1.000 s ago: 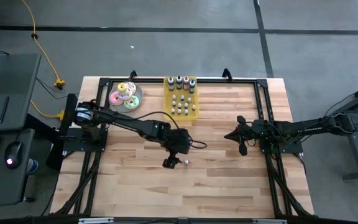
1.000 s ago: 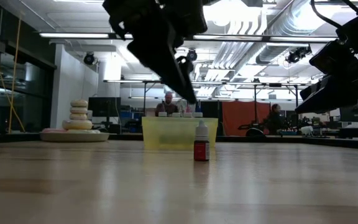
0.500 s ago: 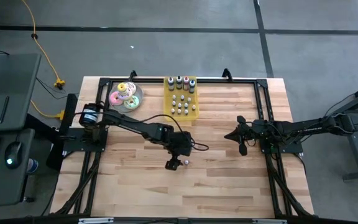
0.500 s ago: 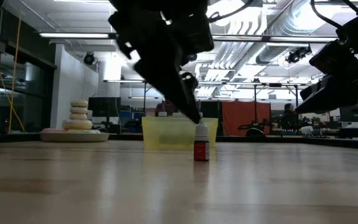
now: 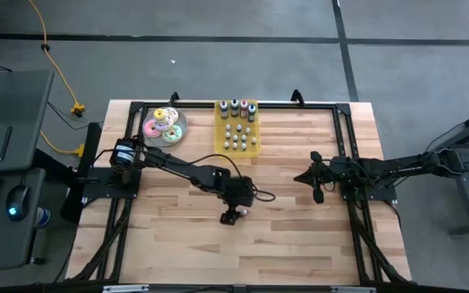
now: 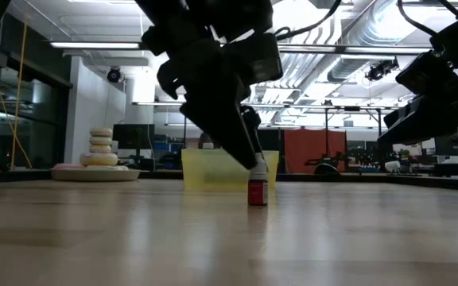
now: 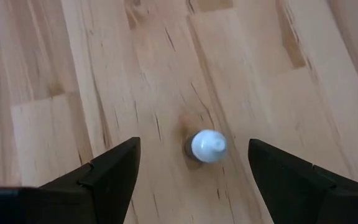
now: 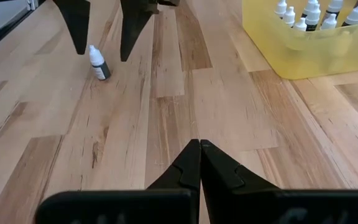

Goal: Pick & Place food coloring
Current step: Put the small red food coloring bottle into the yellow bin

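Note:
One small food coloring bottle (image 7: 207, 146) with a dark red body and a white cap stands upright on its base on the wooden table (image 5: 300, 236), also seen in the low view (image 6: 258, 191) and the high view (image 5: 241, 211). My left gripper (image 7: 192, 153) hangs open over it, slanting down, one finger on either side of the cap without touching it (image 8: 98, 64). A yellow tray (image 5: 238, 127) at the far edge holds several more bottles. My right gripper (image 8: 199, 149) waits shut at the table's right (image 5: 316, 181).
A plate of pastel donuts (image 5: 164, 124) sits at the far left, beside the yellow tray (image 8: 303, 50). Black frame rails (image 5: 344, 138) run along the table's sides and far edge. Bare wood lies around the lone bottle and toward the near edge.
My left gripper has come down toward the lone bottle and a little toward the table's right, staying open, so its fingers now flank the cap. The bottle has not moved.

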Motion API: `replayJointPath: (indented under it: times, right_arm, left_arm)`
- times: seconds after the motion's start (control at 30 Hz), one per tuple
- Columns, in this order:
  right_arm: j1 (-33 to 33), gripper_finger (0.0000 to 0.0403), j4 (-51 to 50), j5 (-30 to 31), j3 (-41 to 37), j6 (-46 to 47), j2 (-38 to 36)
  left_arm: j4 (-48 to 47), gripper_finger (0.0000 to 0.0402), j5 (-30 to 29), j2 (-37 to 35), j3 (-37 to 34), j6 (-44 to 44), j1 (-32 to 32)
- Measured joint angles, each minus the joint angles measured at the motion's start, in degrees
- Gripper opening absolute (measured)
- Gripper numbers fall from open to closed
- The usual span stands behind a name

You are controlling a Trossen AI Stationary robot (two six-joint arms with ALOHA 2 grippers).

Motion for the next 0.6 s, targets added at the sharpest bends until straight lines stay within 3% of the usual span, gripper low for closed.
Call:
replayJointPath:
  times: [0.6]
  right_arm:
    - [0.02, 0.0000, 0.00, -0.02, 0.00, 0.00, -0.01]
  left_arm:
    - [1.20, 0.0292, -0.21, 0.79, 0.09, -1.92, -1.08]
